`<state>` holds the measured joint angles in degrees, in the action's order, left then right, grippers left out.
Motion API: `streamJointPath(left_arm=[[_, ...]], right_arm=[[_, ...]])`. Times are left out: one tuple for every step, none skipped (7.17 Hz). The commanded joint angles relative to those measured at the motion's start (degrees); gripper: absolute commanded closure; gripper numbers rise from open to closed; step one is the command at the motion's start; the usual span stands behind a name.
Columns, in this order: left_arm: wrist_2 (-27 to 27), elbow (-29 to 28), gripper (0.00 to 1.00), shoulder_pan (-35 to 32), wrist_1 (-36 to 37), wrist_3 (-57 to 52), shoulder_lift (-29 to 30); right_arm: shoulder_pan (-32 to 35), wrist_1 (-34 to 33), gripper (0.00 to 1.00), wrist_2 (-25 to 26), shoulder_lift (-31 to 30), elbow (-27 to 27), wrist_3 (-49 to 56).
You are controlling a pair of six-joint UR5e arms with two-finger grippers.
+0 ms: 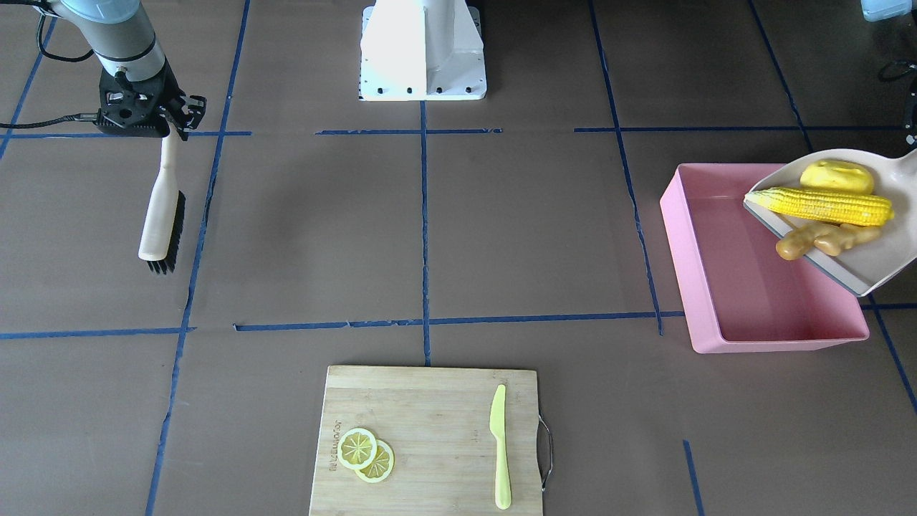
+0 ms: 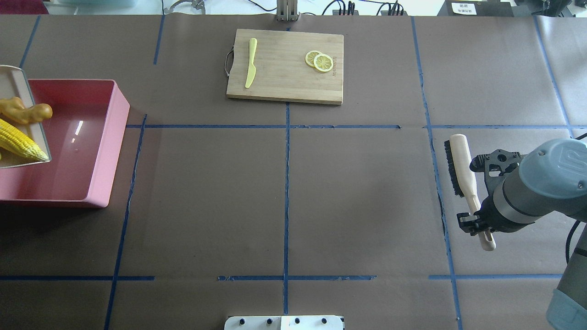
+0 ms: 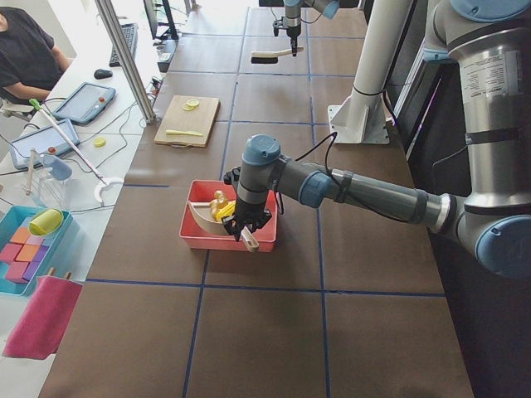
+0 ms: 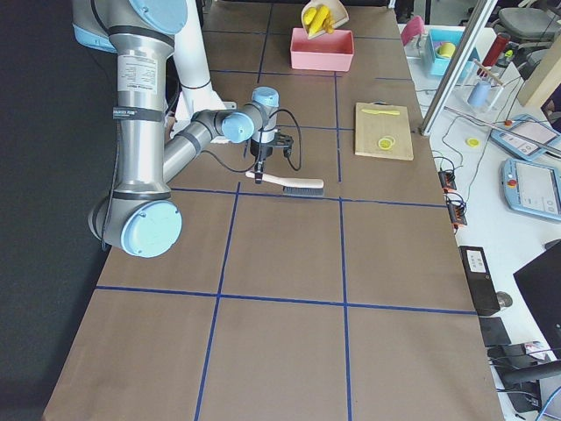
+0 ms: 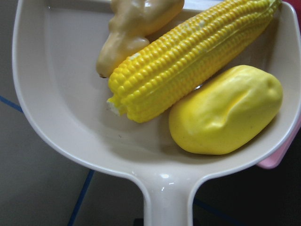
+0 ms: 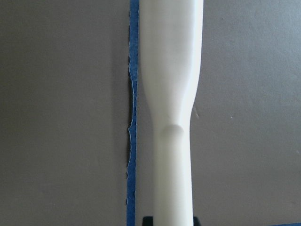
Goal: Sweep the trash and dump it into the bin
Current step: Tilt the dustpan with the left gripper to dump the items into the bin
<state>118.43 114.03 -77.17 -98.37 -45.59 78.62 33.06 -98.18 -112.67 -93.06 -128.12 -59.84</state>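
Brown paper tabletop (image 1: 537,236), blue tape grid, action sitting at robot's left end. Dustpan (image 1: 888,251) tilting over pink bin (image 1: 752,301), left gripper (image 3: 247,236) at its handle; claw is clamped. 3 trash pieces sitting in pan: ginger (image 1: 824,240) poking over lip, corn (image 1: 824,206) lying crosswise, potato lump (image 1: 837,175) behind. Likely trouble: corn jamming across lip, or pieces bouncing over shallow wall, pan hanging near bin's edge. Right gripper (image 1: 174,129) clamping brush (image 1: 161,215), hanging well apart. Cutting board (image 1: 430,408) carrying 2 lemon slices (image 1: 365,453), green knife (image 1: 500,444); operator (image 3: 29,50) sitting at side desk.

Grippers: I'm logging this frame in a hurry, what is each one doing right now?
Left gripper: shut on the dustpan handle.
Right gripper: shut on the brush handle.
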Motion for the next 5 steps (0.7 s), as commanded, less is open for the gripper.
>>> streamJointPath(left_arm=[[-9.15, 0.06, 1.0, 2.9, 3.87, -9.21, 1.69], [-9.87, 0.05, 1.0, 3.08, 7.54, -14.48, 4.49], [-13.01, 0.14, 1.0, 3.6, 11.58, -18.79, 7.48], [-16.18, 0.14, 1.0, 4.91, 13.8, -21.45, 9.07], [-17.78, -0.21, 1.0, 5.71, 13.91, -24.17, 9.61]], right_arm=[[-0.01, 0.0, 1.0, 0.0, -0.11, -0.02, 0.08], [-0.01, 0.0, 1.0, 0.0, -0.98, -0.19, 0.08], [0.08, 0.0, 1.0, 0.0, -1.51, -0.11, 0.43], [0.08, 0.87, 1.0, 0.0, -2.03, -0.11, 0.43], [0.08, 3.4, 1.0, 0.0, -3.0, 0.07, 0.34]])
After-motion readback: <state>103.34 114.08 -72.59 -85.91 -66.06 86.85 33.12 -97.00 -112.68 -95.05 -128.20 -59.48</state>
